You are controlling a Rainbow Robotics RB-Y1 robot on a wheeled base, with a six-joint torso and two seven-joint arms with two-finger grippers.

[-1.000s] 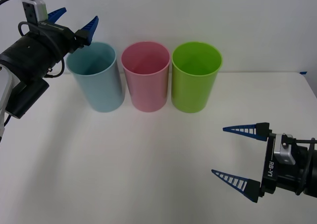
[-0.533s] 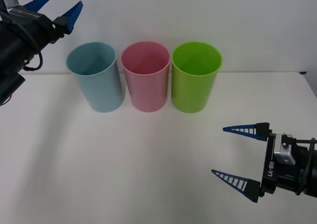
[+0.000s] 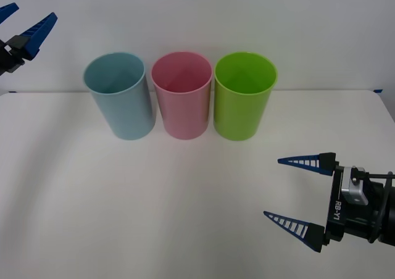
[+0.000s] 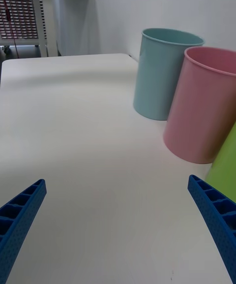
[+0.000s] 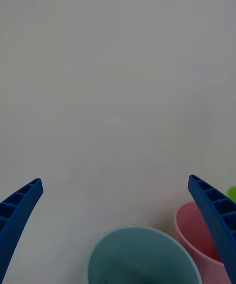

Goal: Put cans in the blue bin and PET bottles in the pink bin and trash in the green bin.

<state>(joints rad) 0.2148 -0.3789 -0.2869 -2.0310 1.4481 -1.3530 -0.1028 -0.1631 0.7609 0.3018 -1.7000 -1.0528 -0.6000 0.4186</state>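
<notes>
Three tall round bins stand in a row at the back of the white table: the blue bin [image 3: 119, 97], the pink bin [image 3: 182, 97] and the green bin [image 3: 244, 97]. My left gripper [image 3: 36, 10] hangs open and empty high at the far left, up and to the left of the blue bin. Its wrist view looks down on the blue bin [image 5: 140, 257] and the pink bin [image 5: 194, 235]. My right gripper [image 3: 272, 188] is open and empty, low over the table's front right, facing the blue bin [image 4: 164, 75] and the pink bin [image 4: 204, 112]. The cans, PET bottles and trash are out of view.
A white wall [image 3: 247, 20] rises right behind the bins. The white table [image 3: 154, 205] stretches wide in front of the bins. In the right wrist view a rack [image 4: 22, 14] stands beyond the table's far end.
My left gripper has drawn back up and to the left, from just over the blue bin's rim to the view's edge, staying open. The right arm has not moved.
</notes>
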